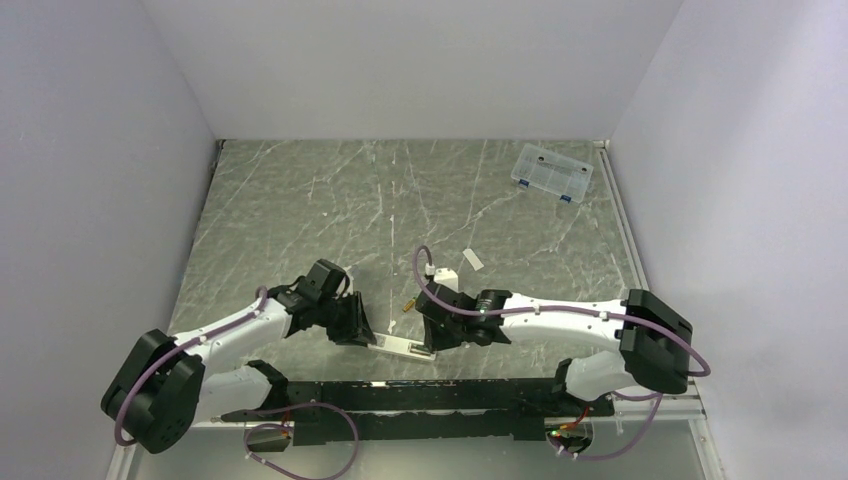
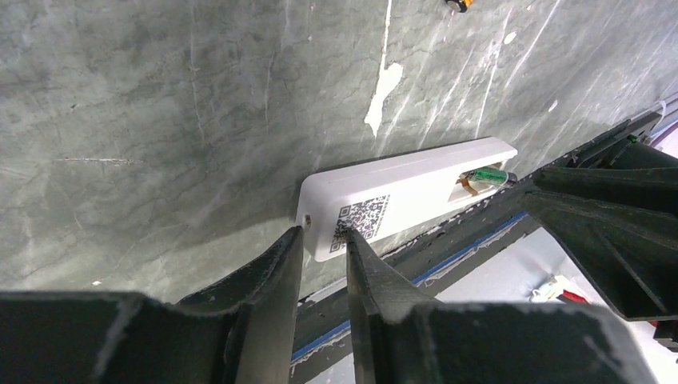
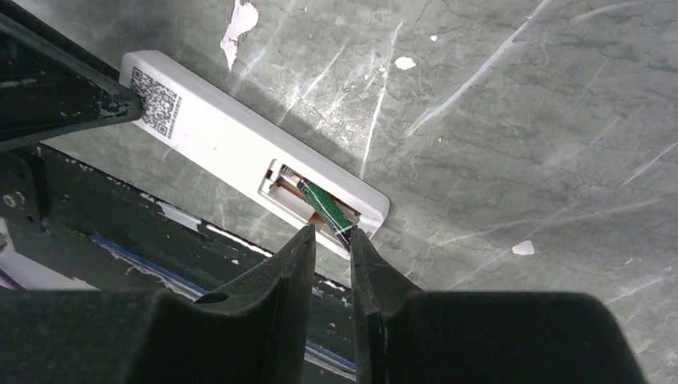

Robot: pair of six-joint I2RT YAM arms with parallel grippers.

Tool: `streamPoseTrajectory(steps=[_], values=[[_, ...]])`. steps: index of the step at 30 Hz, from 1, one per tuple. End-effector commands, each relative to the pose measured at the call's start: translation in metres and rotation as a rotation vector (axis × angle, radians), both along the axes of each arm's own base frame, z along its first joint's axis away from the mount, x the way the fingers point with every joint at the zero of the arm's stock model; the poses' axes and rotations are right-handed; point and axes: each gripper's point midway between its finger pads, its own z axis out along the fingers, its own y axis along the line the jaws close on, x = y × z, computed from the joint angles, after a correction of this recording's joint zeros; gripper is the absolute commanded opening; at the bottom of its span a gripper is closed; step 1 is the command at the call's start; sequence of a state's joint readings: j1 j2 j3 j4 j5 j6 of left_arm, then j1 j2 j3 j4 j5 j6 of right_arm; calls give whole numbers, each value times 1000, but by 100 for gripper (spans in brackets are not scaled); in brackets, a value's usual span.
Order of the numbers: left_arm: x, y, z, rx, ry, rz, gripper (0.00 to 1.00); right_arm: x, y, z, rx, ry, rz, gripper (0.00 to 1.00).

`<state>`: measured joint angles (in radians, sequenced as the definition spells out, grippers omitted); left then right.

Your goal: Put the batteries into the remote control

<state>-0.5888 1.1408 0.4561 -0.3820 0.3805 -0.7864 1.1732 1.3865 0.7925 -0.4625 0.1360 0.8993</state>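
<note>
The remote (image 1: 405,347) lies recess-up at the table's (image 1: 300,220) 6 o'clock edge. My left gripper (image 2: 324,238), nearly closed, sits at its QR end; I can't tell if it grips. My right gripper's (image 3: 332,234) narrow gap brackets the green battery (image 3: 324,206), slanted in the recess (image 3: 288,186); pinch unclear. The gold battery (image 1: 405,306) lies at the remote's 12 o'clock.

Remote control (image 2: 408,200), white, back face up with QR label (image 2: 361,218), lying flat on grey marbled desk (image 2: 160,120); dark green battery (image 2: 486,176) sits in its far-end recess. Left pincer (image 2: 324,236), fingers narrowly apart, at the remote's near corner
</note>
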Motion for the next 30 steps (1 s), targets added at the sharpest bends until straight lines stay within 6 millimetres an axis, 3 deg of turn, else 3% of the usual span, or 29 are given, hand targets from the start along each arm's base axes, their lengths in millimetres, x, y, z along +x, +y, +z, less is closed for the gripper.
streamPoseTrajectory(steps=[1,17,30], values=[[6,-11,17,-60,-54,-31,32,5,-4,9,30,-19,-83,26],[1,-12,13,-76,-42,-33,30,-5,-19,1,15,51,-183,25],[-2,-11,10,-76,-34,-28,29,-10,-9,0,70,88,-190,24]])
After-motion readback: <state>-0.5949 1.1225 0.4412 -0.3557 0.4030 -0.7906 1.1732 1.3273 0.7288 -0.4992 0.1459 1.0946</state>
